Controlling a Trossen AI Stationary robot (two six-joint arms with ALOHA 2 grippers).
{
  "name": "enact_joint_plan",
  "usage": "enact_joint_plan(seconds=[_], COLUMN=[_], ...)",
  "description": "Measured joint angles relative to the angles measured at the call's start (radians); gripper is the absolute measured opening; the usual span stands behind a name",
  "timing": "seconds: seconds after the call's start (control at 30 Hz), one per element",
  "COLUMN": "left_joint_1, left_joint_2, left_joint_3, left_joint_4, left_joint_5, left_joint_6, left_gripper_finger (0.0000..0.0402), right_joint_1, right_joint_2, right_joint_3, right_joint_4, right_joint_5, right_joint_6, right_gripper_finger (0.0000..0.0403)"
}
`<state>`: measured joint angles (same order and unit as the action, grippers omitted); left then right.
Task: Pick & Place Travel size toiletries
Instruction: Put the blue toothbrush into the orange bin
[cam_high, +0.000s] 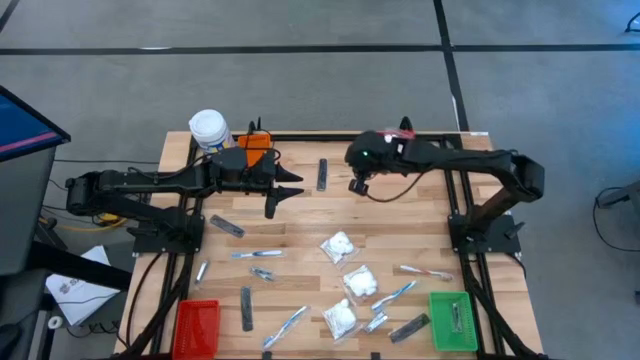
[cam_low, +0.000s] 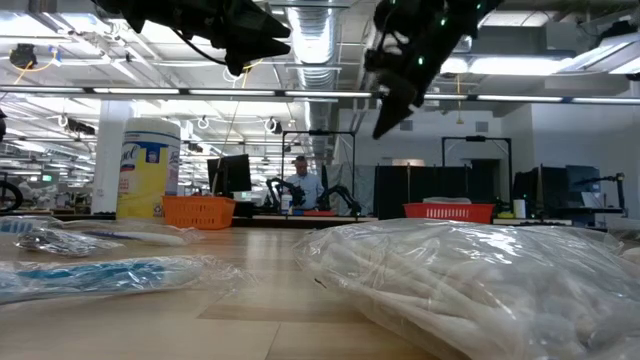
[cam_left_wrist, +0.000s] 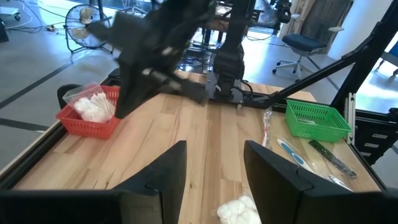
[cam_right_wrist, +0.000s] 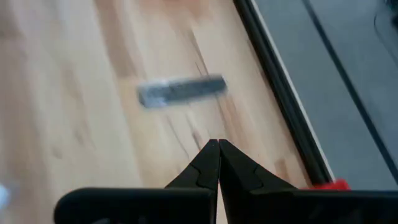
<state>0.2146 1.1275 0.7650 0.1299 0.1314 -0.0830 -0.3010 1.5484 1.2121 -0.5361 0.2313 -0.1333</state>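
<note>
Though bins stand at the table's edges, most toiletries are still loose, so the sorting looks barely begun. At the left, the red bin (cam_high: 197, 326) seems to hold one cotton packet in the left wrist view, and the left gripper (cam_high: 283, 192) hangs half open and empty. Mid-table lie bars (cam_high: 227, 226), brushes (cam_high: 256, 254) and packets (cam_high: 340, 246). Further right, the right gripper (cam_high: 358, 186) is pinched shut on nothing, near a grey bar (cam_right_wrist: 181, 90). The green bin (cam_high: 453, 320) holds one item.

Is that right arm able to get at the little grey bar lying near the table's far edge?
Probably yes. The right gripper hangs shut above the table close to the grey bar, with bare wood around it; the fingers must open first.
</note>
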Motion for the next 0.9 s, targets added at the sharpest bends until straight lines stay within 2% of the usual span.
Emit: enact_joint_plan(seconds=[0.3, 0.6, 0.77, 0.9], left_joint_1=[0.000, 0.000, 0.000, 0.000], left_joint_2=[0.000, 0.000, 0.000, 0.000], left_joint_3=[0.000, 0.000, 0.000, 0.000], left_joint_4=[0.000, -0.002, -0.001, 0.005], left_joint_5=[0.000, 0.000, 0.000, -0.030], left_joint_6=[0.000, 0.000, 0.002, 0.057], left_gripper_finger=[0.0153, 0.0153, 0.0153, 0.0153], right_joint_1=[0.119, 0.186, 0.233, 0.309], right_joint_2=[-0.136, -0.292, -0.361, -0.434], right_joint_3=[-0.009, -0.220, -0.286, -0.286], right_joint_4=[0.141, 0.492, 0.585, 0.585], right_joint_5=[-0.001, -0.030, -0.028, -0.055], right_joint_6=[0.002, 0.003, 0.003, -0.016], right_gripper_finger=[0.0001, 0.0001, 0.0001, 0.0001])
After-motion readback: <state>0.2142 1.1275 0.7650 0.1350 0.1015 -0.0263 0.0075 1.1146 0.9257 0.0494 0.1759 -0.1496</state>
